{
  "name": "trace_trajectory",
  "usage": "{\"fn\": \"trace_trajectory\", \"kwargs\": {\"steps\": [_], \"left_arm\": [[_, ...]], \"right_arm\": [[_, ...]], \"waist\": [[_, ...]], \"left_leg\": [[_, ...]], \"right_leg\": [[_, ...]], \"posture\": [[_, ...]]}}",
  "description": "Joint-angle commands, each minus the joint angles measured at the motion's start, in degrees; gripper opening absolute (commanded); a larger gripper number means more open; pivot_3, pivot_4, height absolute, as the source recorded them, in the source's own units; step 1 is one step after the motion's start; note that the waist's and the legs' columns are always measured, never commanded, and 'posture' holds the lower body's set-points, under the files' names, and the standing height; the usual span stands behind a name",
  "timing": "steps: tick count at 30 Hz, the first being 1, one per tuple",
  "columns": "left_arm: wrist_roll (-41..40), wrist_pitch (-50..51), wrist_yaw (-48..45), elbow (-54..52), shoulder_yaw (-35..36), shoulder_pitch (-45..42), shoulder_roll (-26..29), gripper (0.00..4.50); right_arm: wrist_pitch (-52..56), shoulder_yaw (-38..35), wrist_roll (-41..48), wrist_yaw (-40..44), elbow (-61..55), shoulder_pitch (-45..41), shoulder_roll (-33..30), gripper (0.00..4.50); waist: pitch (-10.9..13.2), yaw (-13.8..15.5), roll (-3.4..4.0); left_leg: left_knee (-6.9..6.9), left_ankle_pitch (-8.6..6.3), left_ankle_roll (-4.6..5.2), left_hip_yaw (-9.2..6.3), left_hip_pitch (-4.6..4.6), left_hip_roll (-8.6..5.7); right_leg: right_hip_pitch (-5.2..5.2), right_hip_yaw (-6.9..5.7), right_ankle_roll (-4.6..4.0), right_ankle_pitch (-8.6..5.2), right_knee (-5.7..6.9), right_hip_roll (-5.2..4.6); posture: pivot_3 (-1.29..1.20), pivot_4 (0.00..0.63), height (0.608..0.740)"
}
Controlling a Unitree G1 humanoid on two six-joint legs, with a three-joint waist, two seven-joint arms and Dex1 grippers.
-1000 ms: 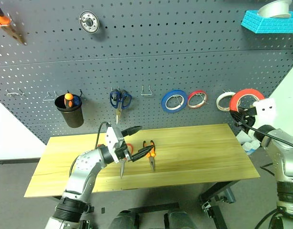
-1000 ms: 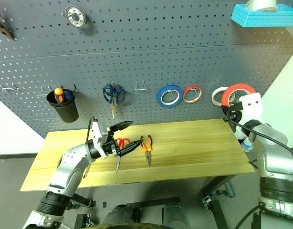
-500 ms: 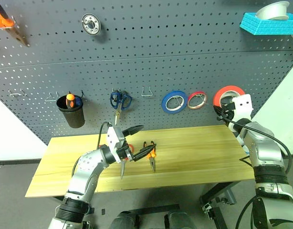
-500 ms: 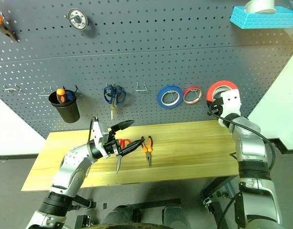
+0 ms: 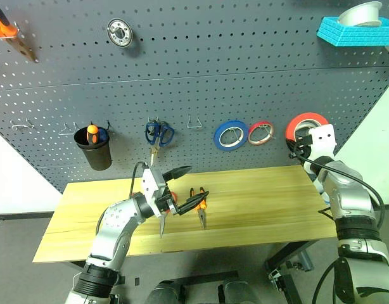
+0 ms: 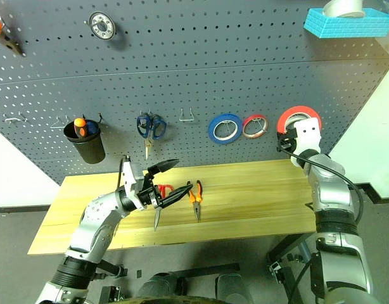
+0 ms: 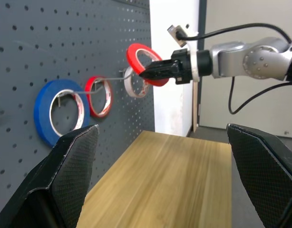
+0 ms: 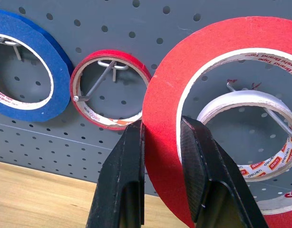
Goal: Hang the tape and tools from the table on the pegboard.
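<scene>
So the right tool [image 8: 161, 190] is clamped on the rim of the red tape [image 8: 217, 85], holding it up in the air, off the pegboard [image 5: 213, 69], right in front of the whitish roll [image 8: 253, 137] that already hangs on a hook. From the whitish roll, the small red roll [image 5: 261, 132] is the next one over, then the blue roll [image 5: 230, 134].

The step I'd guess is on: threading the tape's open centre over that same hook. To do it well, I'd line the hook tip up inside the hole before pushing in, then drop the roll slightly so it sits on the hook, and only then let go.

The left tool [image 5: 182, 189] hangs wide open over the desk [image 5: 264, 202], holding nothing, with the pliers [image 5: 199, 206] and red scissors [image 6: 161, 191] lying below it.

Writing: there's small red print on the inner cores of the rolls, too small to read for sure.
</scene>
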Motion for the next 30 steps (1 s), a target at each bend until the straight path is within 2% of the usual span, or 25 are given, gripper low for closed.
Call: {"fn": "trace_trajectory", "kwargs": {"steps": [1,7,10,17,24,30], "left_arm": [[-0.1,-0.6,0.3,-2.1,0.5,0.1,0.4,4.50],[-0.2,-0.7,0.5,-2.5,0.7,1.0,0.6,4.50],[-0.2,-0.7,0.5,-2.1,0.5,0.9,0.5,4.50],[-0.2,-0.7,-0.2,-0.7,0.1,-0.5,0.1,4.50],[-0.1,-0.7,-0.7,-0.4,-0.1,-0.8,-0.2,4.50],[0.0,-0.8,-0.6,-0.5,0.2,-0.3,-0.1,4.50]], "right_arm": [[0.0,0.1,0.3,0.0,-3.4,-0.5,0.4,0.70],[7.7,1.6,2.5,1.3,-21.2,8.3,1.4,0.70],[10.8,1.6,3.2,1.5,-26.2,11.4,1.2,0.70],[13.7,1.0,3.4,1.4,-29.9,14.2,0.8,0.70],[12.8,2.9,2.4,0.8,-28.8,12.0,2.3,0.70],[15.0,3.2,4.3,2.1,-33.5,12.2,2.0,0.70]], "waist": [[0.0,0.0,0.00],[0.0,0.1,0.00],[0.0,0.2,0.00],[0.0,0.1,-0.01],[0.0,0.1,-0.01],[0.0,0.2,-0.02]], "left_leg": [[0.00,0.00,0.00,0.00,0.00,0.00],[-0.06,-0.01,0.01,-0.02,-0.02,0.01],[-0.03,-0.01,0.02,-0.02,-0.02,0.00],[-0.03,-0.02,0.01,-0.03,0.02,0.00],[-0.03,-0.02,0.01,-0.03,0.02,0.00],[-0.06,-0.02,0.02,-0.03,0.00,0.00]], "right_leg": [[0.00,0.00,0.00,0.00,0.00,0.00],[-0.03,0.01,-0.01,-0.01,-0.01,0.00],[-0.02,0.01,0.00,-0.01,-0.01,-0.01],[-0.05,0.00,-0.01,-0.02,-0.02,-0.01],[-0.05,0.00,-0.01,-0.02,-0.04,-0.01],[-0.10,0.00,-0.01,-0.02,-0.07,-0.01]], "posture": [[-0.11,0.013,0.717],[-0.12,0.020,0.717],[-0.13,0.019,0.717],[-0.14,0.014,0.717],[-0.14,0.016,0.717],[-0.14,0.020,0.717]]}}
